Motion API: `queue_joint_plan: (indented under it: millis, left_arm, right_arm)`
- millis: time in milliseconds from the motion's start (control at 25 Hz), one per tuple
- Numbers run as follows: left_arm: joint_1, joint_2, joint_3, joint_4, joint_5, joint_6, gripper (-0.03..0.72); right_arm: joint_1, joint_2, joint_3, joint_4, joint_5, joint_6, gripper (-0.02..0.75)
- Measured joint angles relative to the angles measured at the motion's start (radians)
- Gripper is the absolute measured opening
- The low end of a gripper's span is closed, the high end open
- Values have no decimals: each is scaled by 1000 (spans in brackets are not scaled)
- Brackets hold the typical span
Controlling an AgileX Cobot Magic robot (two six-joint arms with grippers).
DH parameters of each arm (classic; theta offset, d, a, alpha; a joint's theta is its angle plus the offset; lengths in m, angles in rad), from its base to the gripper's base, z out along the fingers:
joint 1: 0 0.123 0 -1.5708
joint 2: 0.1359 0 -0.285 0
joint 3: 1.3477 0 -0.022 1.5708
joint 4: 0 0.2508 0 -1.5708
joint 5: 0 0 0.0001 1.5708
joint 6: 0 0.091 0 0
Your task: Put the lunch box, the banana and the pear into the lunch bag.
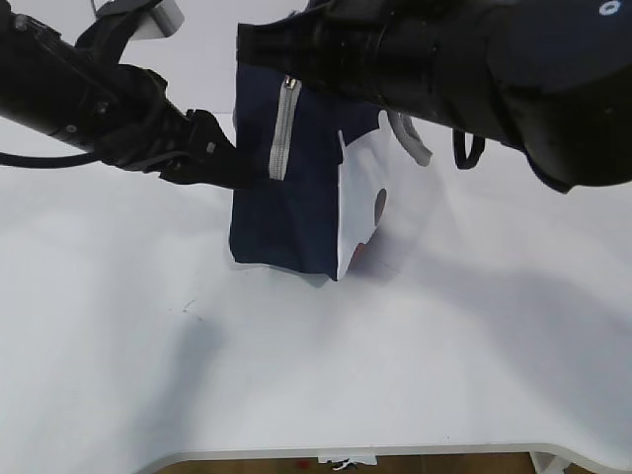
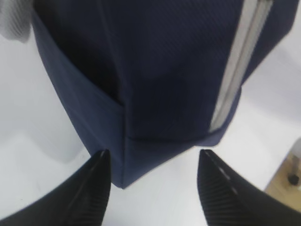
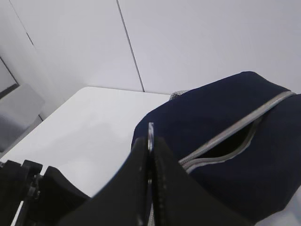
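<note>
The navy lunch bag (image 1: 281, 217) stands on the white table, its grey zipper (image 1: 284, 128) running down the near face and a white side panel (image 1: 360, 207) to the right. My left gripper (image 1: 232, 168) is at the bag's left side. In the left wrist view it (image 2: 154, 157) is open, its fingertips straddling the bag's (image 2: 164, 70) lower corner. My right gripper (image 3: 151, 141) is shut on the thin metal zipper pull (image 3: 150, 129) above the bag (image 3: 225, 117), whose zipper (image 3: 235, 129) gapes slightly. The lunch box, banana and pear are out of view.
My right arm (image 1: 444, 49) spans the top of the exterior view and hides the bag's top. A grey handle (image 1: 410, 133) hangs at the bag's right. The white table (image 1: 296, 375) stretches to its front edge (image 1: 346, 452).
</note>
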Motion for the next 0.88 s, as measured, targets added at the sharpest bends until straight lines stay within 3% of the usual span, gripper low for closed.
queue_joint_plan:
  millis: [280, 800, 880]
  left_arm:
    - [0, 18, -4, -27, -76, 23, 454]
    - [0, 86, -14, -273, -99, 239, 370]
    - [0, 96, -19, -285, -97, 245, 327]
  right_arm:
    - [0, 0, -2, 25, 4, 0, 1]
    - [-2, 0, -2, 27, 12, 0, 1]
    - [-3, 2, -2, 29, 15, 0, 1]
